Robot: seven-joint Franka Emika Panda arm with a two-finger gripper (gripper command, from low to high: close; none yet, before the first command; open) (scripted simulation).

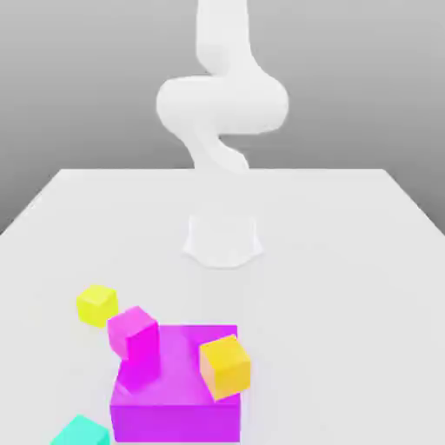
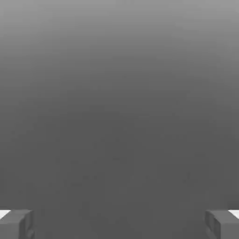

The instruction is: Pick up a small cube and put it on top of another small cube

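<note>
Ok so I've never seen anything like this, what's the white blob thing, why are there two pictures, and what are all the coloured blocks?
The white shape is a robot arm in a computer simulation, standing at the far side of a white table. The exterior view looks at the whole scene. The hand view comes from a camera on the arm's hand; the two grey tips are the fingers of its gripper, standing wide apart and holding nothing. On the table lie a small yellow cube, a small magenta block and an orange-yellow cube on top of a big purple block, and a small teal cube at the near edge.
</note>
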